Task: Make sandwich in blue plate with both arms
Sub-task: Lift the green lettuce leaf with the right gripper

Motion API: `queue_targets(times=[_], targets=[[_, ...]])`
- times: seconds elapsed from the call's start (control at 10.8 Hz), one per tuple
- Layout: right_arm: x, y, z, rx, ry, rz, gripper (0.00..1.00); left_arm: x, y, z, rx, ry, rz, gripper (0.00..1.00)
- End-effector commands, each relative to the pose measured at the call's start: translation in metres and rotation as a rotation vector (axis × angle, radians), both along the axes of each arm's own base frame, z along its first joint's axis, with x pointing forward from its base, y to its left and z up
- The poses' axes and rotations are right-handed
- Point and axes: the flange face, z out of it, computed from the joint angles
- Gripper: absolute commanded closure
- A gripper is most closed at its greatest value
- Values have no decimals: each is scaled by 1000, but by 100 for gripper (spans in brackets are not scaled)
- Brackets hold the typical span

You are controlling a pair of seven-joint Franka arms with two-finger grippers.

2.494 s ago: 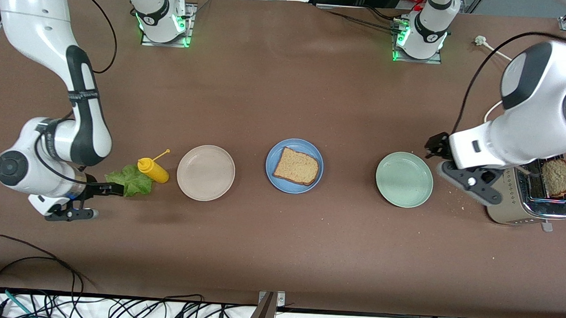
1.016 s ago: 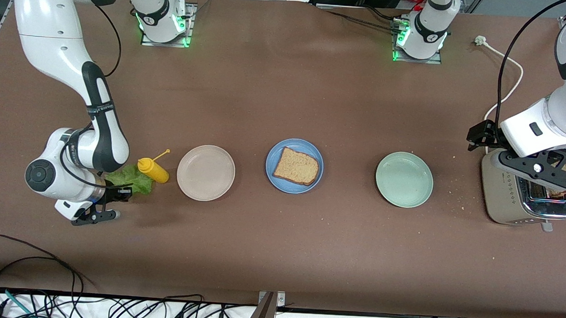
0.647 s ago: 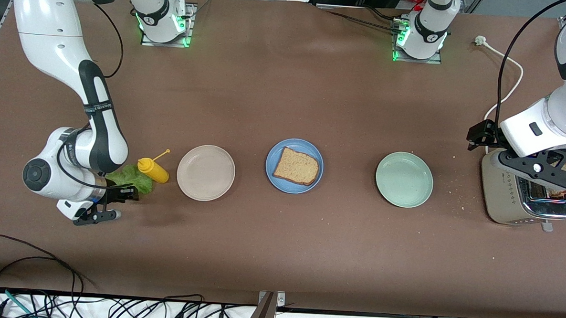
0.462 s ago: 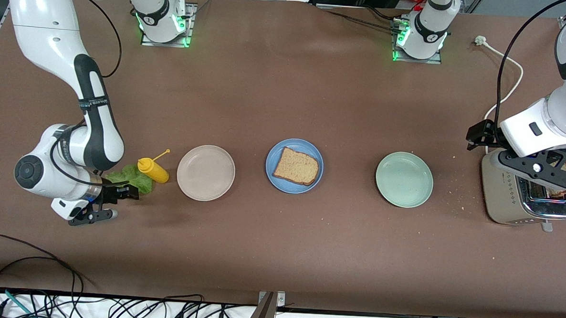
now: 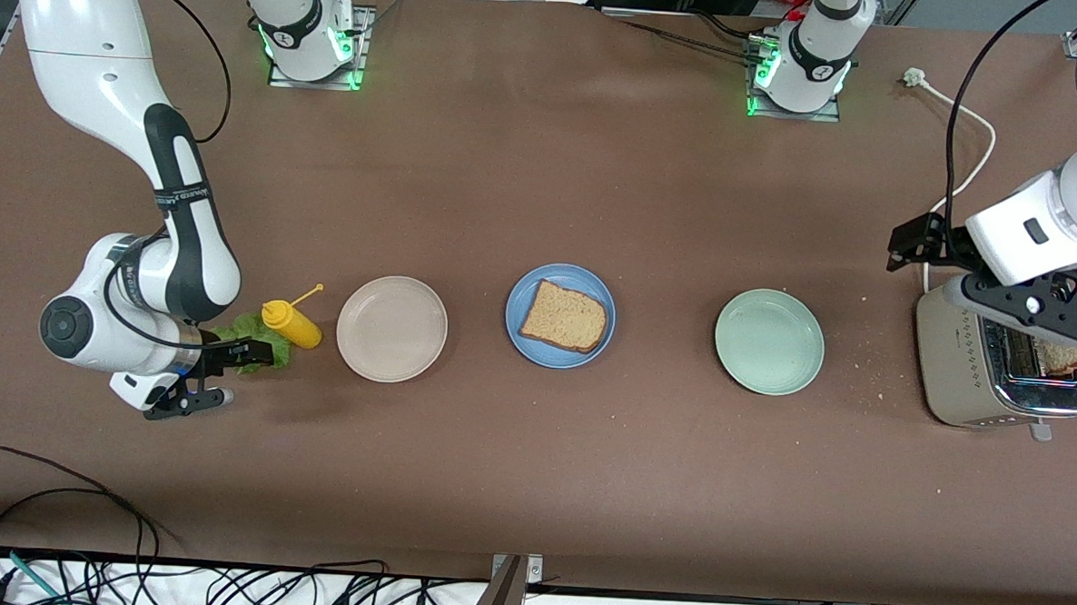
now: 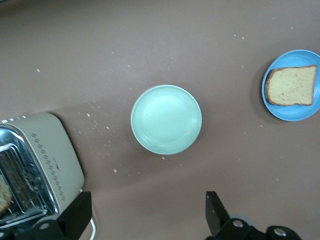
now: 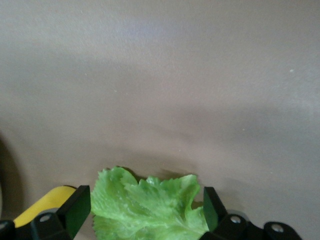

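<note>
The blue plate sits mid-table with one brown bread slice on it; both show in the left wrist view, plate and slice. A second slice stands in the toaster. The green lettuce leaf lies on the table beside the yellow bottle. My right gripper is open and low, with the lettuce between its fingers. My left gripper is open and empty, above the toaster's edge.
A yellow squeeze bottle lies against the lettuce, next to a beige plate. A pale green plate sits between the blue plate and the toaster. The toaster's white cord runs toward the left arm's base. Crumbs lie by the toaster.
My left gripper moved from beside the pale green plate to over the toaster, then rose a little. My right gripper edged along the table toward the lettuce, which now lies between its fingers.
</note>
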Motion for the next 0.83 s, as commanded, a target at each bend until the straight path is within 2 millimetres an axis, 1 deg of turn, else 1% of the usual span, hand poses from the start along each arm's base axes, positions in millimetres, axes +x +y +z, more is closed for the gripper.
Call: queue_targets(times=[0.0,0.09,0.18,0.28,0.37,0.46,0.55,0.65,0.74], targets=[[-16,1,-21,17,2,5,0,-62,-12,7,-24,2,7,0],[-18,1,-24,17,3,4,0,-71,-15,5,-22,-20,3,0],[-20,0,-28,14,-4,5,0,-75,-17,2,-20,-24,-2,0],[-22,-2,-33,12,-20,29,16,-73,-15,1,-19,-10,2,0],[-22,-2,-33,14,-36,94,60,-72,-15,-1,-18,-7,2,0],[-20,-2,-31,18,-51,164,100,-72,-15,0,-18,-5,2,0],[-18,-2,-28,18,-58,179,100,-72,-14,-1,-18,-2,4,0],[-14,-2,-20,16,-73,175,100,-71,-13,-1,-18,-4,5,0],[-10,-1,-7,17,-88,176,100,-70,-11,-1,-19,-4,8,0]])
